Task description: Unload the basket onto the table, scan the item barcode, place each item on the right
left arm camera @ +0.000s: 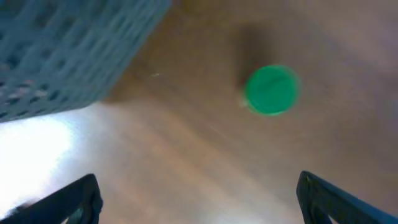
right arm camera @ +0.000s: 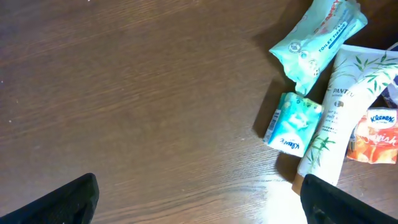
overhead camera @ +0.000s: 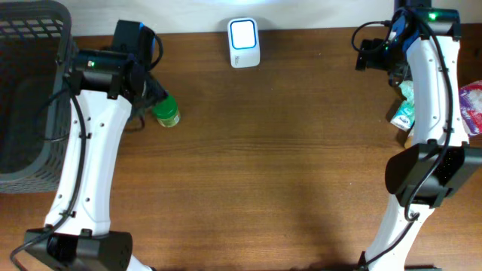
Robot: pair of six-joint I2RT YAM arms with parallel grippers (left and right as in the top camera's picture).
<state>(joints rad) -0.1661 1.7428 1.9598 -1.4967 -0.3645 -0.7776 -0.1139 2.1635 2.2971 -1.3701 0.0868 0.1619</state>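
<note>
My left hand (left arm camera: pixel 198 194) and right hand (right arm camera: pixel 198 194) are hanging spread, empty; the small green-lidded jar (left arm camera: pixel 271 90) is sitting ungrasped, so scanning seems wholly ahead.

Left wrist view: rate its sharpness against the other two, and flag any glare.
Left wrist: blurred throughout, green lid and basket soft, white glare on the table lower left. Right wrist: sharp, lettering on the white tube readable. Overhead: sharp, scanner screen bright.

Basket (overhead camera: pixel 22 30) far left, jar (overhead camera: pixel 166 113) near it, scanner (overhead camera: pixel 244 43) back centre, packets (overhead camera: pixel 403 114) far right.
</note>
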